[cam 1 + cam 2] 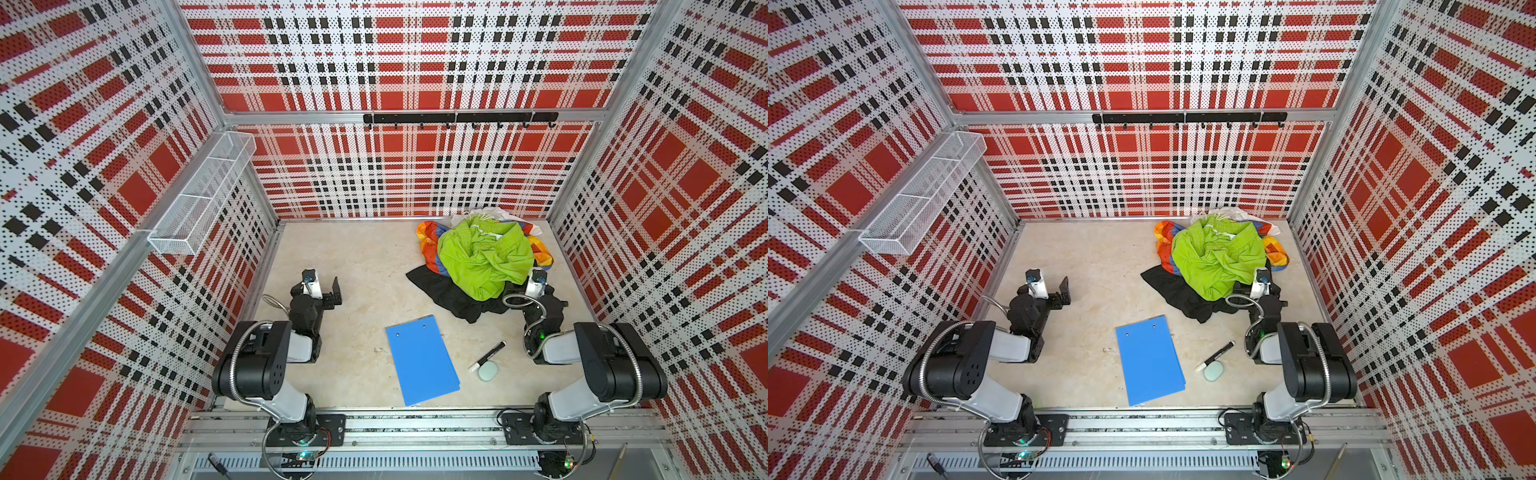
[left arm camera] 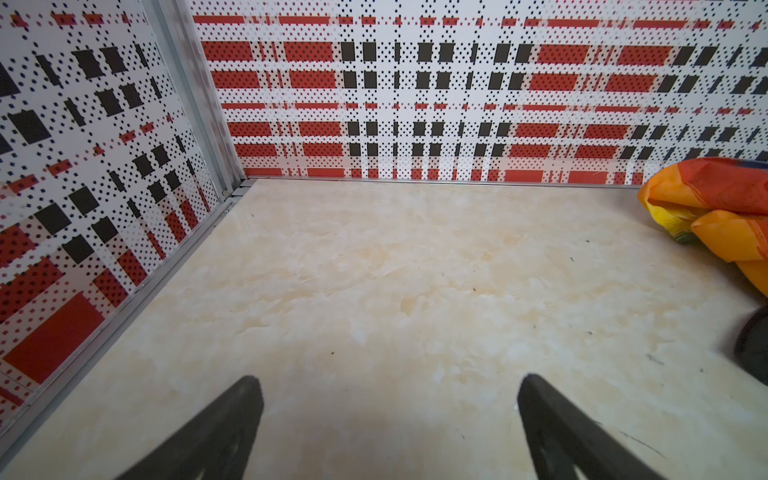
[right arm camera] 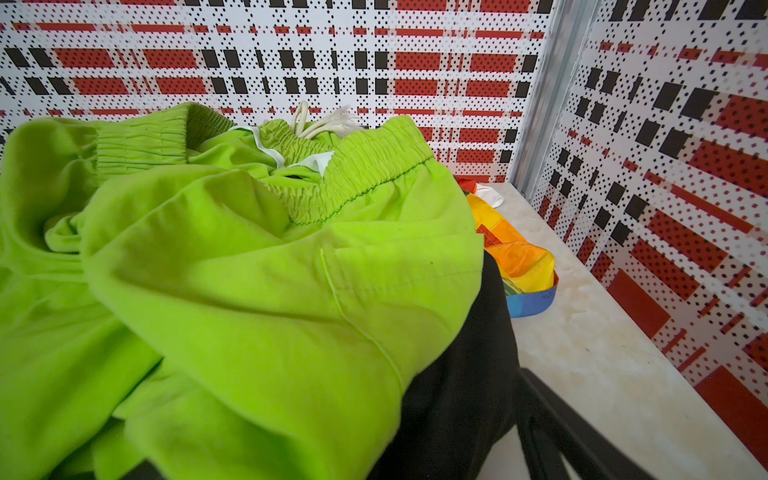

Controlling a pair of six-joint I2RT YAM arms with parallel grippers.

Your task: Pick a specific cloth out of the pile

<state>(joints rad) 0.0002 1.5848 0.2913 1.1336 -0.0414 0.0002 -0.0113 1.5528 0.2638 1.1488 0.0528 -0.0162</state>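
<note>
Nearest, the left end effector [image 2: 390, 386] stands spread wide over the bare beige marbled surface [image 2: 374, 270]; the right end effector [image 3: 390, 382], also spread, noses into the heap of mixed garments [image 1: 428, 241] at far right. A plain black soft cloth [image 1: 446, 295] lies under the lime-green garment [image 1: 486, 257], spilling out on the heap's near-left side

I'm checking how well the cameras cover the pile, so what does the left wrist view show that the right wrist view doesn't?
Only the left wrist view: the left end effector, jaws wide apart over the table. Only the right wrist view: the lime-green garment and its white drawstring. Both: the rainbow cloth, the plaid walls, the table, and the black cloth, though the left wrist view catches only a dark sliver, probably it.
</note>
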